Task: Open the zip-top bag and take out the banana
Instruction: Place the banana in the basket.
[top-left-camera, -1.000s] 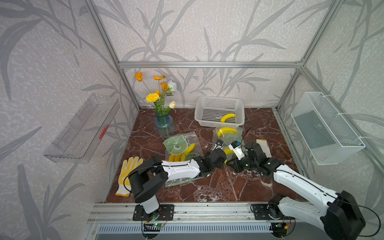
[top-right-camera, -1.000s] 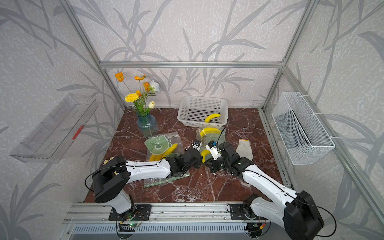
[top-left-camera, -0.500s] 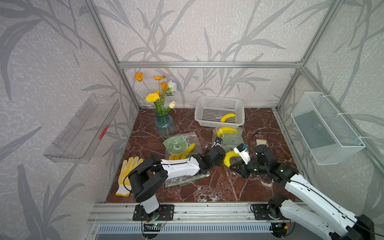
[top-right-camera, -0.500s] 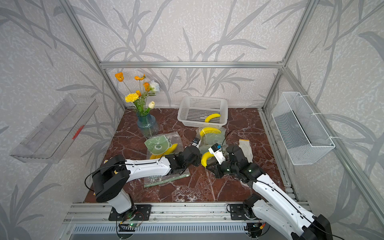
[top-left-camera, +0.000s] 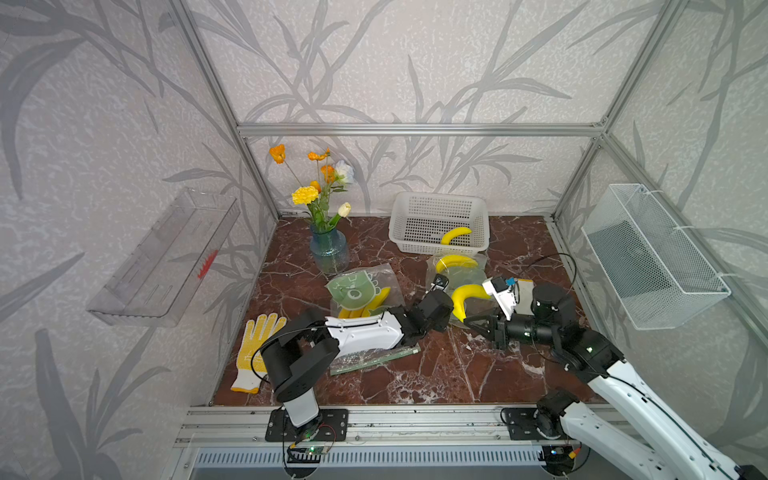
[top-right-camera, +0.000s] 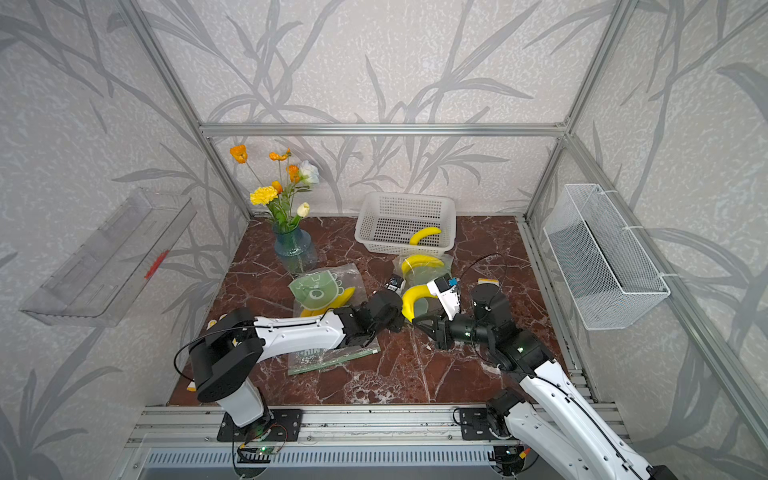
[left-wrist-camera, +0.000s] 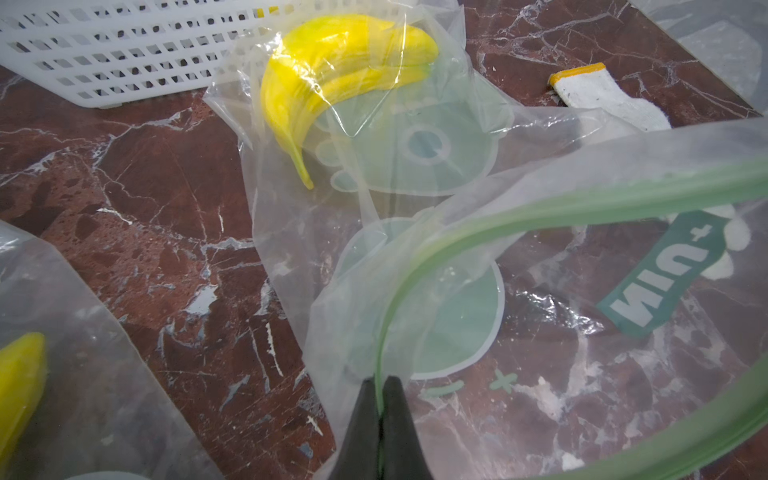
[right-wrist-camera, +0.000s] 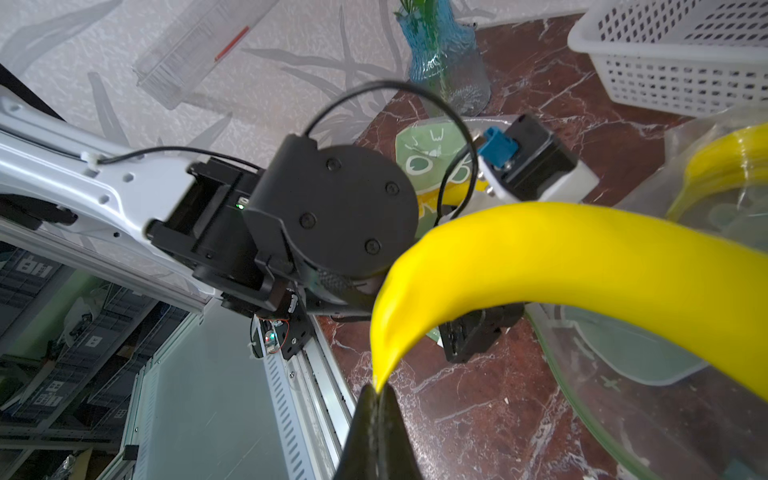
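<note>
Item: banana (right-wrist-camera: 582, 266), one. Bright yellow, smooth skin, strongly curved, bare of any plastic.
Location: held up over the marble table (top-left-camera: 415, 374), just beside the open mouth of the zip-top bag (left-wrist-camera: 457, 316).
Hold: my right pincer (right-wrist-camera: 379, 390) is pinched tight on its thin tip. My left pincer (left-wrist-camera: 380, 380) is clamped on the bag's green zip strip (left-wrist-camera: 582, 210).

The right claw (top-right-camera: 415, 320) pinches a banana (top-right-camera: 415, 296) (by its tip) over the marble table (top-right-camera: 415, 374).
</note>
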